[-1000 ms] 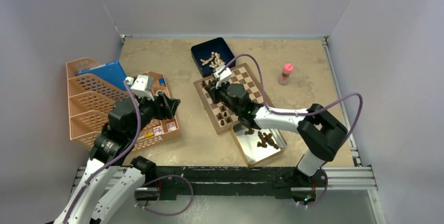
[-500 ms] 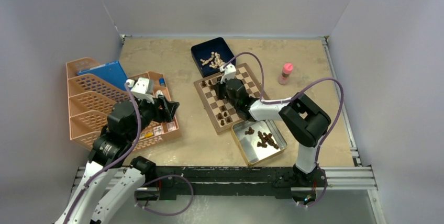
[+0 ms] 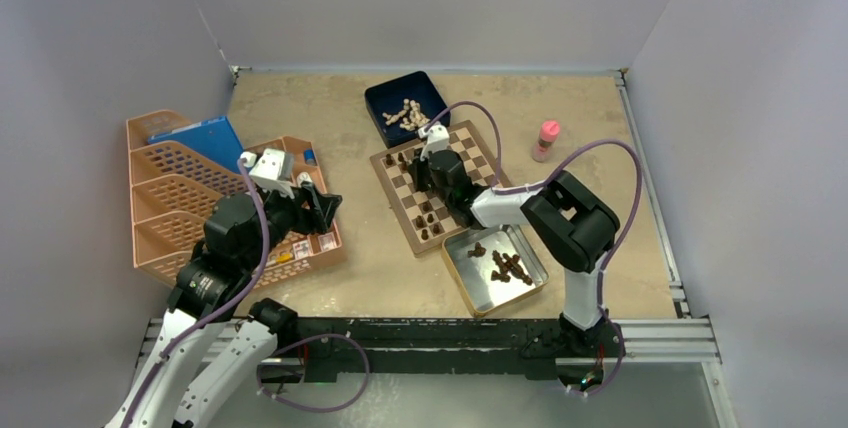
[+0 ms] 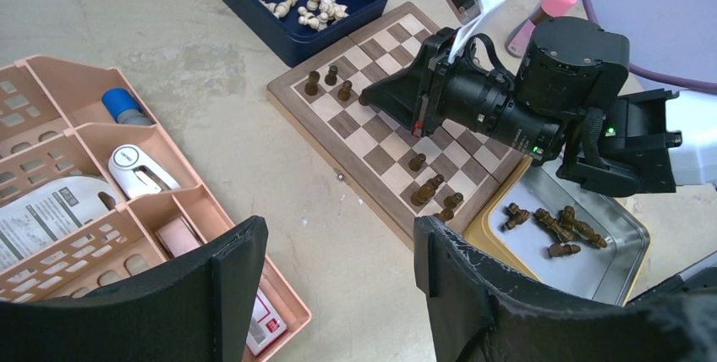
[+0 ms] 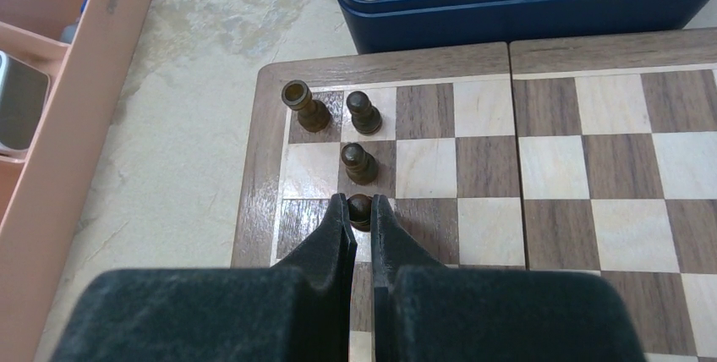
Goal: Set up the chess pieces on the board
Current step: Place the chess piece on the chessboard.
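Observation:
The board (image 3: 478, 163) lies mid-table. Three dark chess pieces (image 5: 359, 163) stand at its far left corner, and a few more (image 4: 427, 189) stand at its near end. Several others lie in the silver tin (image 3: 530, 286) beside it. My right gripper (image 5: 360, 208) is shut on a small dark pawn (image 5: 360, 206) low over the squares just in front of those three. Whether the pawn touches the board I cannot tell. My left gripper (image 4: 338, 244) is open and holds nothing. It hovers above bare table left of the board, by the orange organiser.
A dark blue box (image 3: 384, 100) with cream chessmen sits behind the board. A pink bottle (image 3: 546, 140) stands to the right. The orange organiser (image 3: 165, 203) with small items fills the left side. The right arm (image 3: 565, 218) reaches over the board.
The right arm's elbow has swung left, toward the board. Its gripper has stayed shut over the board's far left part. The left arm has barely moved.

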Tool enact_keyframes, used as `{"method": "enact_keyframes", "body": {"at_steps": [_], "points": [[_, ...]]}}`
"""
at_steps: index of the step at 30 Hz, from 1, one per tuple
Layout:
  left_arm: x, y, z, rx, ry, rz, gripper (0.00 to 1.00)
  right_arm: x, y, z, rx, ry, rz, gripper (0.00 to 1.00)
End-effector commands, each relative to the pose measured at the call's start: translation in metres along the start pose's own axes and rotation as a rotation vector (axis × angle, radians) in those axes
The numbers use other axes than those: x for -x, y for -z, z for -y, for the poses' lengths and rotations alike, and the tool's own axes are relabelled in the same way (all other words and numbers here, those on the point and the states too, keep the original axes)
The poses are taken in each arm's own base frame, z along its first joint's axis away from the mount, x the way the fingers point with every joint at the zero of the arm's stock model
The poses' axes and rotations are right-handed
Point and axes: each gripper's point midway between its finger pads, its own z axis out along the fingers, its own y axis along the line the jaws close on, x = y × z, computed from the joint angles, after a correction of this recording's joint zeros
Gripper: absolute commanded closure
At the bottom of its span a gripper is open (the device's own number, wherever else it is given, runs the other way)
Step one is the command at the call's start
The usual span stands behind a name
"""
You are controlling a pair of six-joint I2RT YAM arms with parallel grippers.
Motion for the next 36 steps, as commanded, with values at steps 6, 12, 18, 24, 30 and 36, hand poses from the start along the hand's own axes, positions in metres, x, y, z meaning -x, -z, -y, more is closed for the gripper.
{"method": "enact_keyframes", "body": {"at_steps": [6, 12, 18, 24, 30, 36], "points": [[0.011, 0.002, 0.001, -0.005, -0.017, 0.05, 0.36, 0.009, -0.004, -0.011, 0.04, -0.034, 0.015, 0.95], [0.012, 0.003, 0.001, -0.005, -0.017, 0.054, 0.36, 0.004, -0.002, -0.008, 0.036, -0.03, 0.003, 0.9], [0.012, 0.003, 0.001, -0.006, -0.017, 0.057, 0.36, 0.002, -0.002, -0.008, 0.034, -0.024, -0.001, 0.89], [0.013, 0.004, 0.001, -0.006, -0.016, 0.059, 0.36, -0.004, -0.004, -0.005, 0.023, -0.022, -0.018, 0.86], [0.013, 0.005, 0.001, -0.008, -0.016, 0.063, 0.36, -0.003, -0.004, -0.005, 0.02, -0.021, -0.02, 0.82], [0.014, 0.005, 0.002, -0.01, -0.015, 0.067, 0.36, -0.004, -0.005, -0.005, 0.02, -0.018, -0.023, 0.76]]}}
